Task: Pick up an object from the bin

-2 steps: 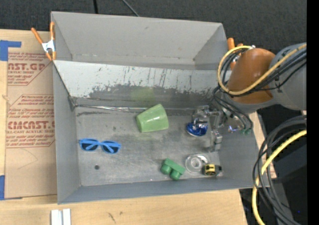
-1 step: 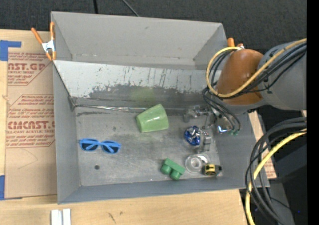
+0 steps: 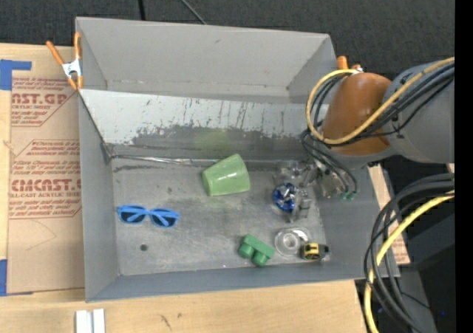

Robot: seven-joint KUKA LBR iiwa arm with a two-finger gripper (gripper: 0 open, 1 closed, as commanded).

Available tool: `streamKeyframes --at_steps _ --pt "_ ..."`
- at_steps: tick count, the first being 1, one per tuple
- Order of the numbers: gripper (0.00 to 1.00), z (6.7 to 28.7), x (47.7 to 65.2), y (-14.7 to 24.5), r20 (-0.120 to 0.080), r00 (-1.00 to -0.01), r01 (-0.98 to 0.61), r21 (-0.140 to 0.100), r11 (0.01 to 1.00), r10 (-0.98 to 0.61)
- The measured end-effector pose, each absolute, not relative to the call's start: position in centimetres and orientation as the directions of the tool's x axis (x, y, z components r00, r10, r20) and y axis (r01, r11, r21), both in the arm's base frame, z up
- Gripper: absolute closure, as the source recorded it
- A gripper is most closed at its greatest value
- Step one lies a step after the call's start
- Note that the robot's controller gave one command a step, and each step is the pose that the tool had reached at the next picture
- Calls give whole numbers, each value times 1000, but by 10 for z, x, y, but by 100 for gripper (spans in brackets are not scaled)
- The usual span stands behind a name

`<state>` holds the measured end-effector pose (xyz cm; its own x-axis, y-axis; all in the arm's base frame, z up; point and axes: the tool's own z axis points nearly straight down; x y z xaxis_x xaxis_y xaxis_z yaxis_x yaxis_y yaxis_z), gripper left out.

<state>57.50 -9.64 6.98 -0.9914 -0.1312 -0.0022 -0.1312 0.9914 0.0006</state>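
Observation:
My gripper point(image 3: 301, 182) is down near the bin floor on the right side, under the orange wrist cover. A small shiny blue and white object point(image 3: 283, 197) lies right against its lower left tip; I cannot tell whether it is gripped. A light green plastic cup point(image 3: 226, 176) lies on its side just left of the gripper. In front of the gripper sit a clear round disc point(image 3: 290, 240) and a small yellow and black thing point(image 3: 313, 252).
A dark green block point(image 3: 256, 249) lies near the front wall, left of the clear disc. Blue sunglasses point(image 3: 148, 215) rest on the floor at the left. The arm and its yellow and black cables reach in over the right rim.

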Motion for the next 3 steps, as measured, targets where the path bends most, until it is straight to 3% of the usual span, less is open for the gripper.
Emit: streamKeyframes --at_steps 1,2,3 --pt "100 177 556 -120 -10 -988 -155 -4 988 -155" --pt "100 74 546 -142 1 -826 -564 4 826 -564" --pt "100 243 550 -137 -9 -836 -549 -8 836 -549"
